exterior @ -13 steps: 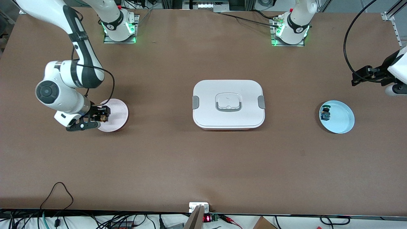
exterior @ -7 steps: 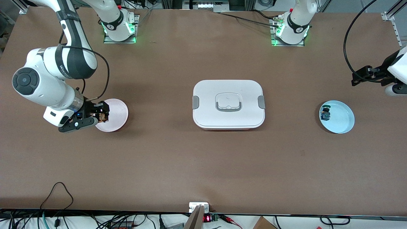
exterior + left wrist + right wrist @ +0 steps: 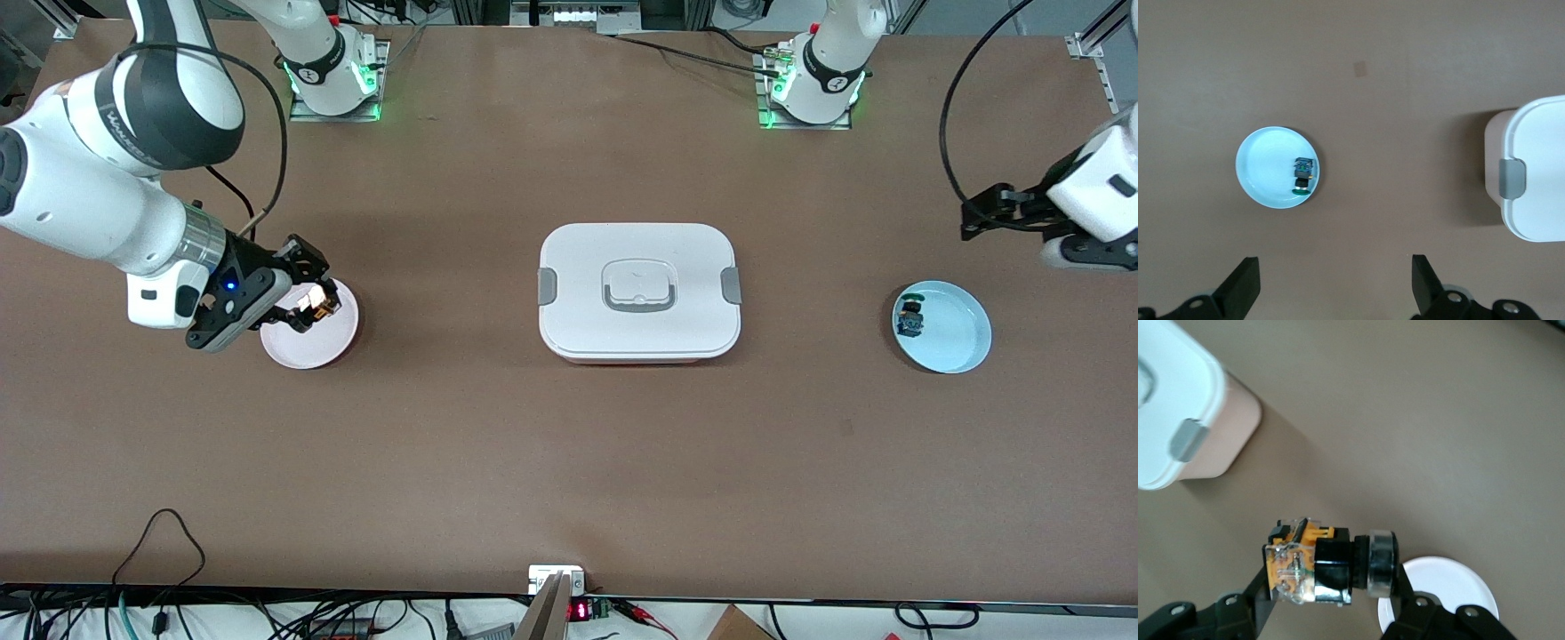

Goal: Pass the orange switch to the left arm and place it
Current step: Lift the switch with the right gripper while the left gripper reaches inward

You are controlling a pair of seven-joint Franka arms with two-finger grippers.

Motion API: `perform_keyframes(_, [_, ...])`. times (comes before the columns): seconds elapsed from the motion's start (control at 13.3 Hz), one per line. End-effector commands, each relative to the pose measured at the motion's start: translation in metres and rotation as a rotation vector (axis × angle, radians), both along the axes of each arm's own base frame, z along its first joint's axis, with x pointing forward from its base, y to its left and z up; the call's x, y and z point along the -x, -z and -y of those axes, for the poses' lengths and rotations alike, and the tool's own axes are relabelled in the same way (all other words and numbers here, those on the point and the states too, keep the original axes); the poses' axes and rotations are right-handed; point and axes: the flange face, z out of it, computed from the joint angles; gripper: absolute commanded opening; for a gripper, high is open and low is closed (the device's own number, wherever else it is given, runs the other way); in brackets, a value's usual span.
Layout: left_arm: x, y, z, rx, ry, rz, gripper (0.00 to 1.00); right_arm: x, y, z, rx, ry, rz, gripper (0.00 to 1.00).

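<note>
the orange switch is pinched by the right gripper over the pink plate; the left gripper, jaws spread, is held over the counter near the blue plate.

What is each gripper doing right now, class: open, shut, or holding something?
Left gripper: open, holding nothing, over bare table beside the blue plate.
Right gripper: shut on the orange switch, over the pink plate.

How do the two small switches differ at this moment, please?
The orange switch is clamped in the shut right gripper, in the air over the pink plate; the blue-and-green switch lies loose in the blue plate. One has an orange body, the other blue and green. Both are tiny next to their plates.
</note>
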Motion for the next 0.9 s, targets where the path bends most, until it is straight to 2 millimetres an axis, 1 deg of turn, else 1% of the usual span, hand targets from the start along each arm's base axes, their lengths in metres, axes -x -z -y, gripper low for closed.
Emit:
perform_keyframes(0.0, [-0.008,0.004,0.011,-0.007,0.037,-0.008,1.0,0.01,-0.021,-0.021,-0.121,-0.15,0.051,0.02])
perform_keyframes(0.08, [-0.008,0.003,0.01,-0.007,0.036,-0.006,1.0,0.012,-0.024,-0.031,-0.166,-0.213,0.08,0.02])
perform_keyframes(0.15, [-0.008,0.008,0.011,-0.013,0.033,-0.022,1.0,0.015,-0.028,-0.049,-0.243,-0.27,0.11,0.02])
perform_keyframes(0.23, [-0.008,0.011,0.001,0.0,0.016,-0.033,1.0,0.017,-0.031,-0.061,-0.321,-0.294,0.128,0.01])
perform_keyframes(0.3, [-0.007,0.011,-0.002,0.002,0.011,-0.042,1.0,0.02,-0.031,-0.076,-0.389,-0.317,0.138,0.01])
perform_keyframes(0.45, [0.001,0.006,-0.005,0.004,0.002,-0.094,1.0,0.023,-0.036,-0.094,-0.494,-0.336,0.167,0.01])
perform_keyframes(0.53, [0.011,0.0,0.003,0.077,0.009,-0.168,1.0,0.025,-0.035,-0.105,-0.543,-0.367,0.189,0.01])
perform_keyframes(0.6, [0.015,0.0,0.005,0.231,-0.007,-0.208,1.0,0.023,-0.031,-0.115,-0.595,-0.389,0.227,0.01])
perform_keyframes(0.68, [0.015,0.007,-0.007,0.394,-0.054,-0.231,1.0,0.021,-0.024,-0.125,-0.639,-0.43,0.279,0.02])
perform_keyframes(0.75, [0.016,0.02,-0.01,0.549,-0.09,-0.283,1.0,0.02,-0.02,-0.135,-0.684,-0.458,0.324,0.02])
perform_keyframes(0.83, [0.014,0.037,-0.008,0.734,-0.124,-0.348,1.0,0.022,-0.015,-0.146,-0.733,-0.473,0.348,0.02])
